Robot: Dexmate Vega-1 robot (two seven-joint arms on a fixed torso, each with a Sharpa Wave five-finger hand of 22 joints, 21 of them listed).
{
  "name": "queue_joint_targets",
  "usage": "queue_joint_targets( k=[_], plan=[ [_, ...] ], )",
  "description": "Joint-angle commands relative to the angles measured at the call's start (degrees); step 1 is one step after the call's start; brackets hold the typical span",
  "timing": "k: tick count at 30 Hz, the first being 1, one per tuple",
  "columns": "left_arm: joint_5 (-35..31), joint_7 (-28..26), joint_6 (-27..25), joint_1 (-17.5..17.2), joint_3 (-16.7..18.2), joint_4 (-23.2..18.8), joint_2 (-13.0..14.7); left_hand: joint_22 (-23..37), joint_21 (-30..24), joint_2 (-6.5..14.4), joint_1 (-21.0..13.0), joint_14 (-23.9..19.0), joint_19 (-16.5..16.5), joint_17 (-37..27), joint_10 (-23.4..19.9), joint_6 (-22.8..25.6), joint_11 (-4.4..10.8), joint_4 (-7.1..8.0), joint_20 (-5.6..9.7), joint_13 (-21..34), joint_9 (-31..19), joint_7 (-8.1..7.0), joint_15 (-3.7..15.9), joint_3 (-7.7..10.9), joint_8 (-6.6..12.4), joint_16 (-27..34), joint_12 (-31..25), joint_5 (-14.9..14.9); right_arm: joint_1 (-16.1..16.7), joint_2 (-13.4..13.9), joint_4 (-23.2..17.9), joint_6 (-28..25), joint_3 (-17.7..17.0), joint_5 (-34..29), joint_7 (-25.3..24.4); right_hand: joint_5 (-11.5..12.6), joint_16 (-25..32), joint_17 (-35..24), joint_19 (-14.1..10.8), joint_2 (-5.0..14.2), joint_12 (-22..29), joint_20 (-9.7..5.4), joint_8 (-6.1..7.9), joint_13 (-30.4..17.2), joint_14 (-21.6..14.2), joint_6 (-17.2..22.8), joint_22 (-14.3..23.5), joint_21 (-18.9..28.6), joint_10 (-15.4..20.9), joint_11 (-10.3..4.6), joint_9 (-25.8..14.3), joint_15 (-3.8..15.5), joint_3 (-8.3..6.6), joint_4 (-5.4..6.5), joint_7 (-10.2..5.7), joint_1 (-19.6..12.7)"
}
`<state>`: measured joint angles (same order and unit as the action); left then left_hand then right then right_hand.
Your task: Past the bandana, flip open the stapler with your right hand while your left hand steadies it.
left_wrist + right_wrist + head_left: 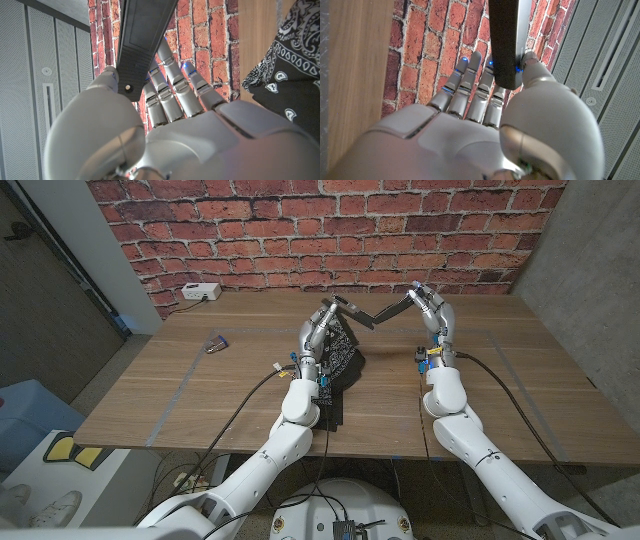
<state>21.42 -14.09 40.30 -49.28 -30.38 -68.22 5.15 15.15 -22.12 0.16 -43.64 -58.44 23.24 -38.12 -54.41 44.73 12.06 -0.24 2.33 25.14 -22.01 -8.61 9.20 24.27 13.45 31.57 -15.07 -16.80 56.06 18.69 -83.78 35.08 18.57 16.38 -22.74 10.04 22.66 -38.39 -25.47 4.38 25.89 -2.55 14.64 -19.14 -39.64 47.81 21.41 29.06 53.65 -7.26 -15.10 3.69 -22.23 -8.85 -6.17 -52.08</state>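
Note:
The dark grey stapler (366, 319) hangs above the far middle of the table, swung open into a wide V. My left hand (323, 326) grips its left arm (145, 40) between thumb and fingers. My right hand (433, 312) pinches the tip of the other arm (507, 40), which is raised toward the right. The black bandana (343, 362) with white paisley print lies on the table just in front of the stapler, beside my left wrist; its edge (287, 75) is also in the left wrist view.
A white box (200, 292) sits at the back left against the brick wall. A small purple object (215, 345) lies on the left part of the table (520, 380). Cables run along both forearms.

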Motion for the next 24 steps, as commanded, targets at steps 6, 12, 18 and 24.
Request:
queue_joint_targets(
  k=[6, 12, 18, 24],
  plan=[
    [-0.4, 0.1, 5.6, 1.5, 1.0, 3.9, -2.3, -0.1, -0.4, 9.4, -9.4, 0.4, 0.5, -0.3, -0.4, 1.9, 0.03, 0.49, 1.32, 0.3, -0.2, -1.65, 4.1, 0.12, 0.15, 0.2, 0.3, -0.5, -0.1, -0.5, 0.3, 0.8, -0.4, 2.3, 1.1, 0.4, -0.2, -0.3, 0.2, 6.6, 0.2, -2.99, 0.28, 0.0, -0.6, 0.6, 0.1, 0.7, 2.1, -1.23, 0.0, 10.04, -4.08, 3.53, -0.06, -6.2],
    [-0.1, 0.6, 6.9, 2.1, 1.2, 5.9, -3.1, -0.2, -0.4, 9.3, -9.5, 0.4, 0.5, -0.4, -0.5, 2.0, 0.04, 0.53, 1.33, 0.3, -0.2, -1.61, 4.1, 0.08, 0.13, 0.2, 0.3, -0.5, 0.1, -0.7, 0.4, 0.8, -0.6, 3.2, 1.3, 0.4, -0.3, -0.3, 0.2, 6.57, 0.3, -2.99, 0.24, 0.0, -0.6, 0.7, 0.1, 0.8, 2.1, -1.17, -0.1, 10.05, -4.09, 3.48, 0.03, -6.3],
    [0.5, 1.2, 8.9, 2.8, 1.5, 8.1, -4.2, -0.3, -0.4, 9.3, -9.5, 0.4, 0.5, -0.5, -0.5, 2.0, 0.03, 0.57, 1.38, 0.4, -0.1, -1.56, 4.11, 0.05, 0.07, 0.2, 0.4, -0.6, 0.2, -0.9, 0.5, 1.2, -0.8, 4.1, 1.8, 0.4, -0.3, -0.4, 0.2, 6.57, 0.3, -2.99, 0.2, 0.0, -0.8, 0.7, 0.1, 1.0, 2.2, -1.11, -0.1, 10.05, -4.11, 3.45, 0.11, -6.3],
    [0.9, 1.0, 10.4, 3.3, 2.1, 9.8, -5.2, -0.3, -0.4, 9.4, -9.5, 0.3, 0.5, -0.6, -0.6, 2.0, 0.02, 0.59, 1.42, 0.4, -0.1, -1.49, 4.12, 0.05, 0.04, 0.2, 0.4, -0.6, 0.2, -1.3, 0.7, 1.4, -0.6, 4.9, 2.2, 0.4, -0.4, -0.5, 0.3, 6.52, 0.3, -2.97, 0.15, 0.0, -0.8, 0.7, 0.1, 1.1, 2.2, -1.15, -0.1, 10.05, -4.12, 3.38, 0.15, -6.4]
  ],
)
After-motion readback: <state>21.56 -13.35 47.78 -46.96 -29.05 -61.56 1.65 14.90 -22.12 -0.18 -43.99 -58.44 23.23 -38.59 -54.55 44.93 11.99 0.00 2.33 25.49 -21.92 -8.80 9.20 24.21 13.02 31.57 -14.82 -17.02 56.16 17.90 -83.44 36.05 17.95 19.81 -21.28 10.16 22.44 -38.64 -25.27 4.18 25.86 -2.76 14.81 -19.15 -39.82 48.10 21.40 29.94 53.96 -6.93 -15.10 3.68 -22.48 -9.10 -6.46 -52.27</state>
